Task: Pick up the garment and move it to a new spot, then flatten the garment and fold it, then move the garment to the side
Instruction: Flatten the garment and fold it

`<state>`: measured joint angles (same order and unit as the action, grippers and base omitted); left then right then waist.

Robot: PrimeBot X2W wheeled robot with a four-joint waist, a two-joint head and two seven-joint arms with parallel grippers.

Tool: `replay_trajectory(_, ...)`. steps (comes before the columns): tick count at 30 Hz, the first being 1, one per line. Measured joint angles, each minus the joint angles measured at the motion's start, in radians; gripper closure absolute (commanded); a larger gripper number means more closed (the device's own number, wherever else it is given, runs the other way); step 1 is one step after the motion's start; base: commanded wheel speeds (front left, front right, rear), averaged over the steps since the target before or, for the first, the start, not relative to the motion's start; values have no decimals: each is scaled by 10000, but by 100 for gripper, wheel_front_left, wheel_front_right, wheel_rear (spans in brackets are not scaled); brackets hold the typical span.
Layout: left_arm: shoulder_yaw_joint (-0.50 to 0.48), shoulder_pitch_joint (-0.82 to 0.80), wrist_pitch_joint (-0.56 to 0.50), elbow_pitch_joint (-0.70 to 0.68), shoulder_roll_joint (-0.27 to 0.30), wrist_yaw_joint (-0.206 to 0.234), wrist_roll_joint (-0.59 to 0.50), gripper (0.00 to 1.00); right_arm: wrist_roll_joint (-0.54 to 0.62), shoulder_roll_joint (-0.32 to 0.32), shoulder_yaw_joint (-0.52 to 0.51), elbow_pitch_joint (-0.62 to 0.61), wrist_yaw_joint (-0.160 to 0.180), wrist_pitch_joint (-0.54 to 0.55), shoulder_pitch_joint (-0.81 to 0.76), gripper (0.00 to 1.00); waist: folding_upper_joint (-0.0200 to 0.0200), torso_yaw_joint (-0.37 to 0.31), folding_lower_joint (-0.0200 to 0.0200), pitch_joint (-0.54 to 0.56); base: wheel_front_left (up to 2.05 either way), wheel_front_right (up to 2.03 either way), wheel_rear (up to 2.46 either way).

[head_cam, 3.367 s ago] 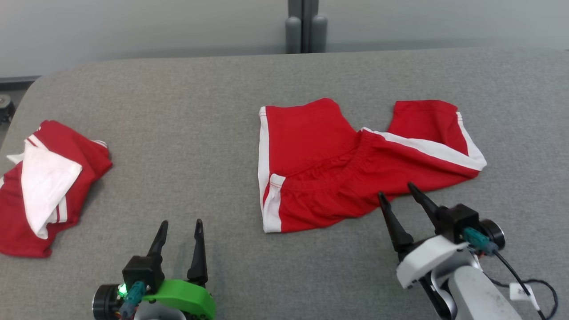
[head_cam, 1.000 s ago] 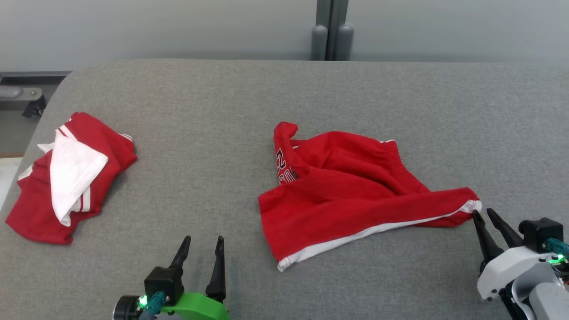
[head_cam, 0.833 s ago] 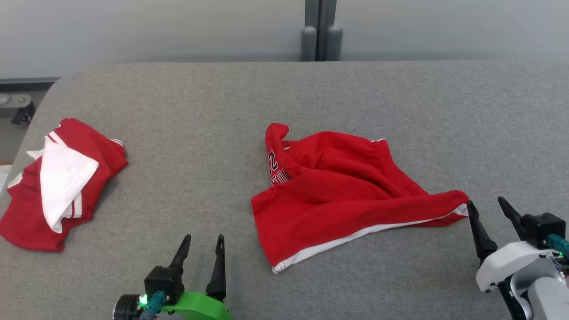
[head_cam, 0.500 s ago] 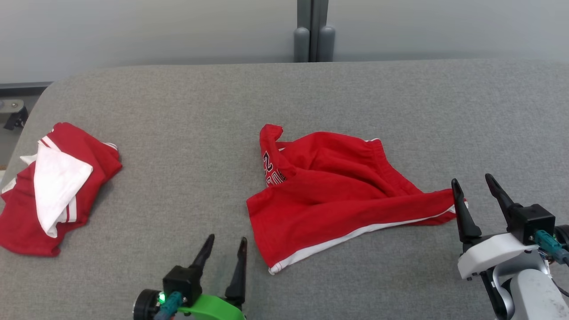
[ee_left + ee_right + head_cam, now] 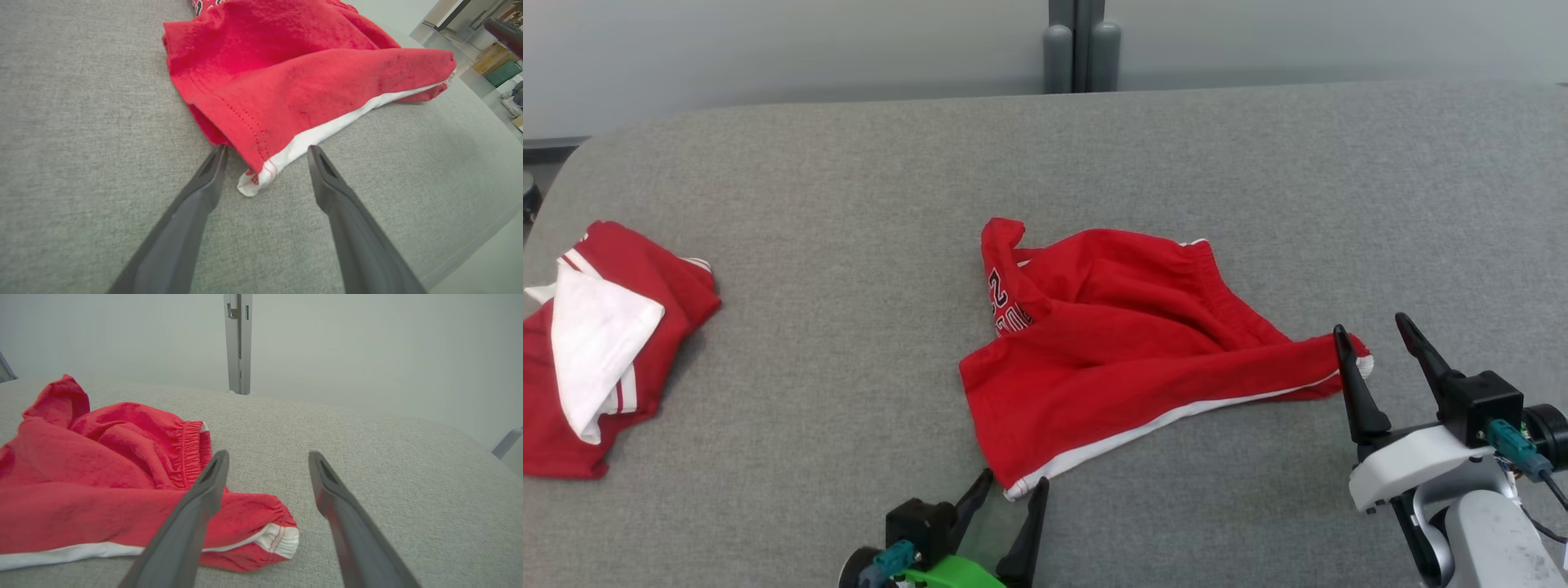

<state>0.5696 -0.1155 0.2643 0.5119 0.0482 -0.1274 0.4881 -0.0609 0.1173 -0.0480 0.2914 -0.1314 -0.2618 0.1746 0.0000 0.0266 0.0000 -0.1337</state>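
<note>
The garment (image 5: 1127, 343) is a pair of red shorts with a white side stripe, lying rumpled mid-table. Its near corner (image 5: 255, 183) lies between the tips of my left gripper (image 5: 1015, 482), which stands open at the bottom of the head view. In the left wrist view that gripper (image 5: 265, 149) straddles the white-edged hem without closing on it. My right gripper (image 5: 1372, 331) is open beside the garment's right end, whose white-tipped corner (image 5: 282, 539) rests on the table between its fingers. In the right wrist view that gripper (image 5: 267, 453) holds nothing.
A second red and white garment (image 5: 596, 343) lies bunched at the table's left edge. The grey padded table (image 5: 849, 204) runs back to a pale wall with a grey post (image 5: 1082, 45). The table's right edge (image 5: 486, 228) drops off beyond the garment in the left wrist view.
My right gripper has opened and let go of the garment's right corner, then risen a little. My left gripper has moved right to the garment's near corner. The camera has shifted.
</note>
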Motion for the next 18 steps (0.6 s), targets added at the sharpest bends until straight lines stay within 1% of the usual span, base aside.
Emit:
replay_trajectory(3, 79, -146, 0, -42, -6, -2, 113, 0, 25, 4, 59, -2, 0, 0, -1, 0, 0, -73, 0, -88, 0, 0, 0)
replay_trajectory(4, 67, -205, 0, -52, -4, -2, 123, 36, 25, 13, 82, -2, 0, 0, -1, 0, 0, -95, 0, -117, 0, 0, 0)
replay_trajectory(6, 19, -279, -2, 38, -6, -6, 203, 100, 23, 31, 127, -2, 0, 0, 3, 0, 0, -133, 0, -170, 0, 0, 0)
replay_trajectory(13, -688, -806, 0, -42, -2, -10, 244, 100, 21, 50, 136, 15, 0, 0, 123, 0, 0, -240, 0, -478, 0, 0, 0)
replay_trajectory(18, -951, -1408, -2, 424, -4, -12, 19, 100, 21, -73, 217, 86, 0, 0, 201, 0, 0, -335, 0, -725, 0, 0, 0)
